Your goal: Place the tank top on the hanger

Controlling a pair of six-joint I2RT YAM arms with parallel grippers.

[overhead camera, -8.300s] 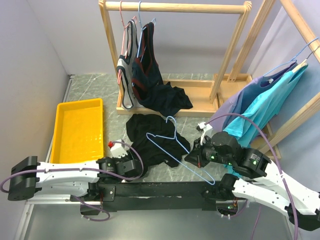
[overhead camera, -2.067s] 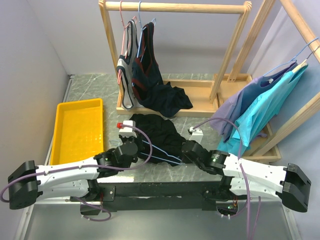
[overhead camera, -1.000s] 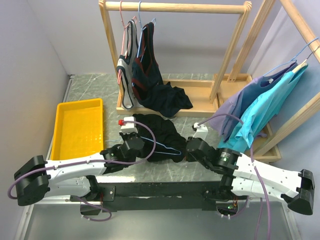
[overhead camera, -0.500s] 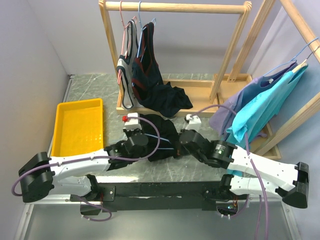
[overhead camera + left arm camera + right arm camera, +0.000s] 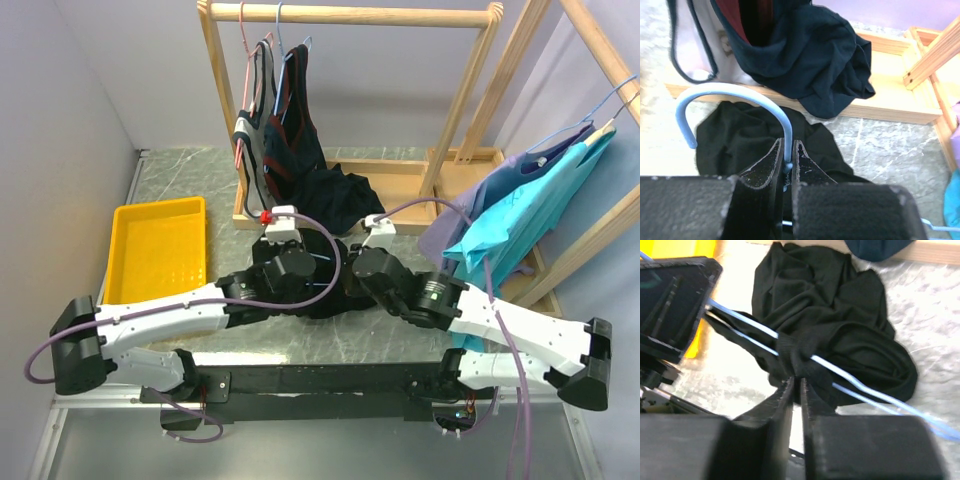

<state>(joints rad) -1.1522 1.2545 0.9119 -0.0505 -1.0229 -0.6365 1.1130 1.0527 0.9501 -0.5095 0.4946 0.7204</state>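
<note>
Blue wire hanger [image 5: 730,89], its neck clamped in the left gripper [image 5: 787,162]. Right gripper [image 5: 796,382] pinches the black tank top [image 5: 840,315] at the wire.

Tray: yellow tray [image 5: 160,262], left on the marbled table [image 5: 185,172].
Rack: wooden rack [image 5: 350,14], holding red-trimmed top [image 5: 300,140] and, seemingly, dark-edged top [image 5: 249,140].
Right side: teal garment [image 5: 520,215], hung.

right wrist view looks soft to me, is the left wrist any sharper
Right wrist view: soft throughout, the right claw and hanger wire smeared. Left wrist view: sharper, hanger hook crisp, only the left claw up close blurred, table at upper left washed out.
</note>
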